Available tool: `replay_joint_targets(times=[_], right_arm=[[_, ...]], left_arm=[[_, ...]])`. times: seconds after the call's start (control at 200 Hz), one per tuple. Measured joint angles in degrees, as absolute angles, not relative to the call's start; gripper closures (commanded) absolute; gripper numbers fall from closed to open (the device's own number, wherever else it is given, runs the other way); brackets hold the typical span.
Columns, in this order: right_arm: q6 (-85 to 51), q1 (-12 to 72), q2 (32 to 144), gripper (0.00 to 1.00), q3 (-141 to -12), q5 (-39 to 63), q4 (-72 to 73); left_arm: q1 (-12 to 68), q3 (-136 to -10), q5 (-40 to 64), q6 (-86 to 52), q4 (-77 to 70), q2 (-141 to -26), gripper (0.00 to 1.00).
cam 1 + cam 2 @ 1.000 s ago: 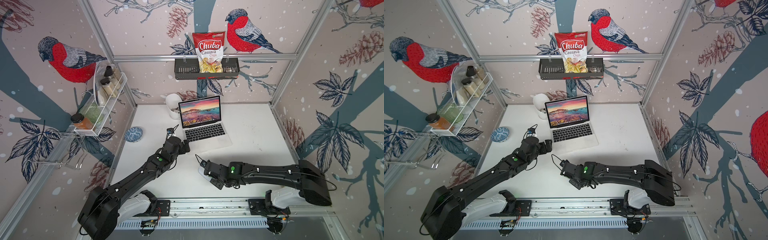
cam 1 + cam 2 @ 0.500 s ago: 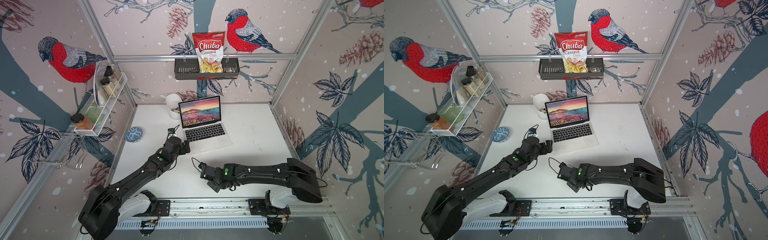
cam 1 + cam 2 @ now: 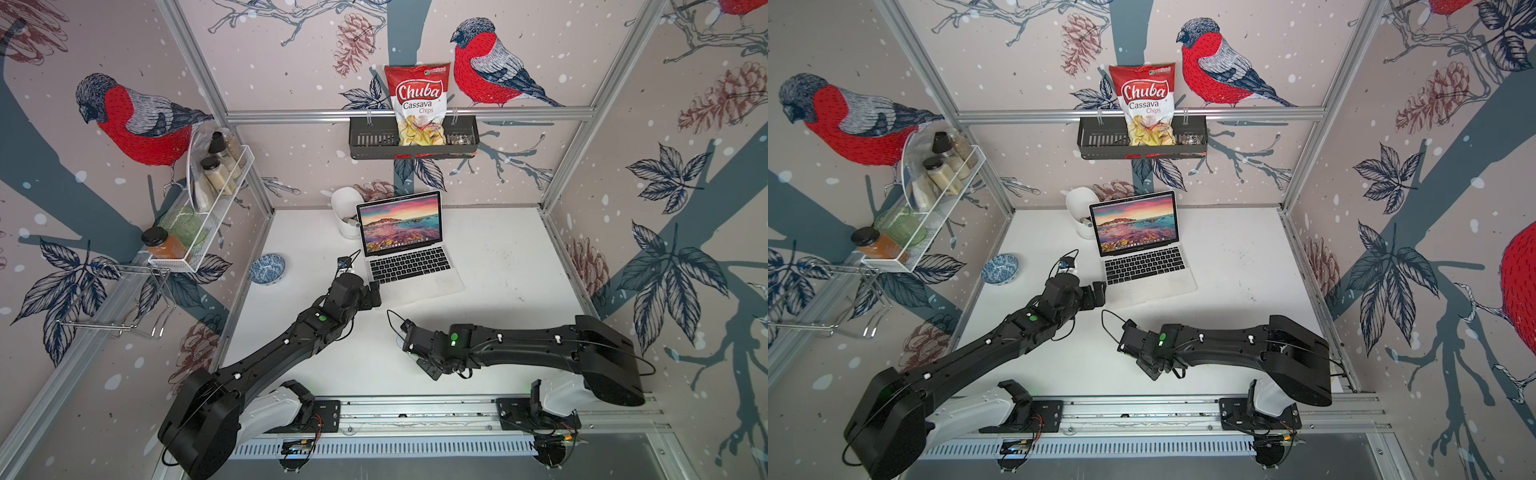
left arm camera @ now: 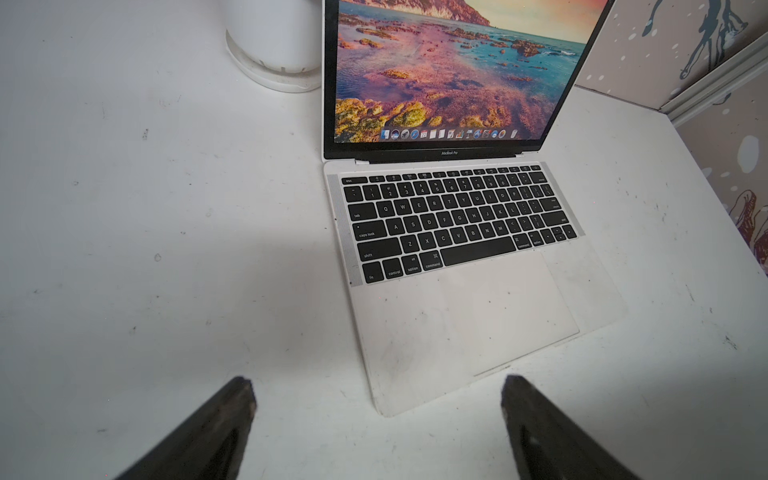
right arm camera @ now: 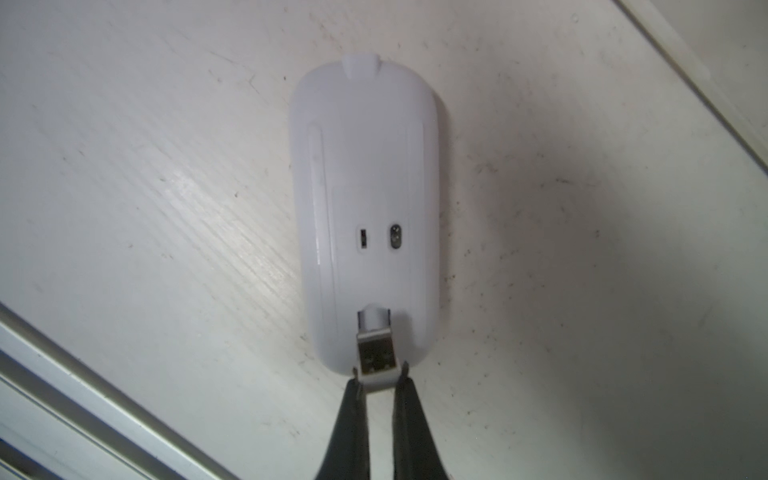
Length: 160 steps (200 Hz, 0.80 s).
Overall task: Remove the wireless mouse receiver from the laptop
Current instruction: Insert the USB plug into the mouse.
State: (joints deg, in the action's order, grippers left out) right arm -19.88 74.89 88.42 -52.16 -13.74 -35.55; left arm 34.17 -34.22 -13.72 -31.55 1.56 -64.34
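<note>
Right pincer (image 5: 380,376) pinching the receiver (image 5: 376,353), its tip at the slot of the upturned wireless mouse (image 5: 365,166) just ahead | left pincer (image 4: 378,384) spread, laptop (image 4: 457,316) just ahead of it | I judge the unplugging done; only stowing or release left.

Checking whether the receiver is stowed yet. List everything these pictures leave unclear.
Both top views: right arm almost hides the mouse; cup contents too small to identify.
Right wrist view: cannot tell whether the receiver, pinched by the right gripper, sits in the mouse's slot or above it; one angle only.
Left wrist view: laptop shown from above, ports unseen.
</note>
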Motion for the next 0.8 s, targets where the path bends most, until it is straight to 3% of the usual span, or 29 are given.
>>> replay_joint_targets(times=[0.8], right_arm=[[-19.4,74.5,90.0,1.00,-52.4,-13.6,-34.5]], left_arm=[[34.2,-34.2,-13.7,-31.5,1.6,-65.6,0.03]])
